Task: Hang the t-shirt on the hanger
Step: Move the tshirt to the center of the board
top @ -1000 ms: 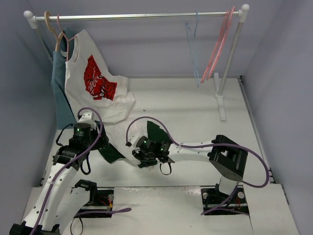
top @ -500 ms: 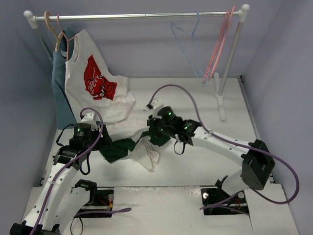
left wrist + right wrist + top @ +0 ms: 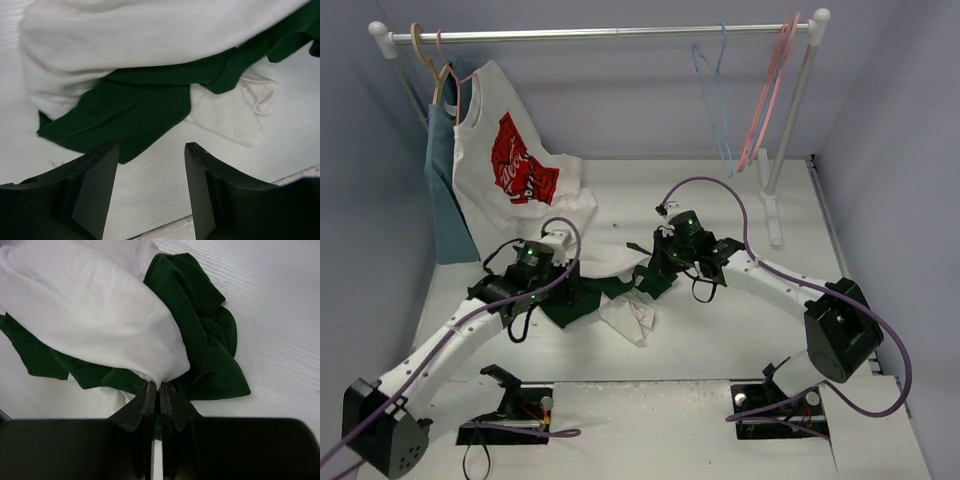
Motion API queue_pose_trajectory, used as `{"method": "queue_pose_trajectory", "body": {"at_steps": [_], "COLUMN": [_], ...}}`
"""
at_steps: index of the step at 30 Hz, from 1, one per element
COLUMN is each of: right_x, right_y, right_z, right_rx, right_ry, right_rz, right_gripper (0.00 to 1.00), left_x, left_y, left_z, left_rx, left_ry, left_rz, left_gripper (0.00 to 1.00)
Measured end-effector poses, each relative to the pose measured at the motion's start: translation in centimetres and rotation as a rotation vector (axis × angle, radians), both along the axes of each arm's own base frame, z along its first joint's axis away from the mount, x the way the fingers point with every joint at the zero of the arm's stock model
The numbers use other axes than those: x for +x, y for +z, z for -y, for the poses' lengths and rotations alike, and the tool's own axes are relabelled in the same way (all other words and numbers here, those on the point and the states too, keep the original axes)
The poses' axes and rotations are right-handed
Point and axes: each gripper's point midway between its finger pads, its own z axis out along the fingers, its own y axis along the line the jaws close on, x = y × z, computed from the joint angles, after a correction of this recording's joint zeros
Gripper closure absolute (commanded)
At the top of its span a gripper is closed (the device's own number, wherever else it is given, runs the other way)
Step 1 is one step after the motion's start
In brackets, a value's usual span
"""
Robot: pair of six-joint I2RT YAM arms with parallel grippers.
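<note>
The right hand is clenched on a pinch of white cloth from the t-shirt, with green sleeve bunched close around the fingers. The left hand is released, jaws half open over a dark green sleeve fold. T-shirt lies crumpled mid-desk, between the two arms. Light blue wire hanger hangs on the rail, far right, just beside the pink hangers, well apart from the shirt.

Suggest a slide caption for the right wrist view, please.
Right gripper shut on the white body of the green-sleeved t-shirt, bunched on the white table.
</note>
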Motion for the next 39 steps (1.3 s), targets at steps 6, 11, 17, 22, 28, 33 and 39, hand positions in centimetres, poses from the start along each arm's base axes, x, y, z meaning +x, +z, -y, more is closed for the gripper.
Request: {"method": "queue_pose_trajectory", "body": {"at_steps": [6,11,17,22,28,33,39], "right_x": [0.1,0.0,0.0,0.0,0.0,0.0,0.1], "right_y": [-0.1,0.0,0.0,-0.1,-0.1,-0.1,0.0], "right_z": [-0.5,-0.6,-0.6,-0.6,-0.6,-0.6,-0.6], "right_rx": [0.030,0.038,0.038,0.038,0.038,0.034,0.030], "right_ry": [0.015,0.021,0.025,0.026,0.026,0.031,0.039], "right_rz": [-0.013,-0.016,-0.016,-0.016,-0.016,-0.011,-0.001], "right_gripper": [1.00,1.00,0.99,0.99,0.98,0.97,0.94], "left_x": [0.9,2.6,4.2,4.7,4.8,5.0,6.6], "left_y": [-0.7,-1.9,-2.5,-3.5,-5.4,-5.8,-3.7], "left_z": [3.9,4.4,4.5,4.3,4.3,4.3,4.8], "left_rx": [0.067,0.077,0.073,0.088,0.109,0.103,0.074], "left_ry": [-0.083,-0.003,0.090,0.143,0.195,0.227,0.251], "left_rz": [0.025,0.024,0.036,0.014,-0.045,-0.057,0.007], "left_gripper": [0.45,0.45,0.45,0.45,0.46,0.80,1.00]}}
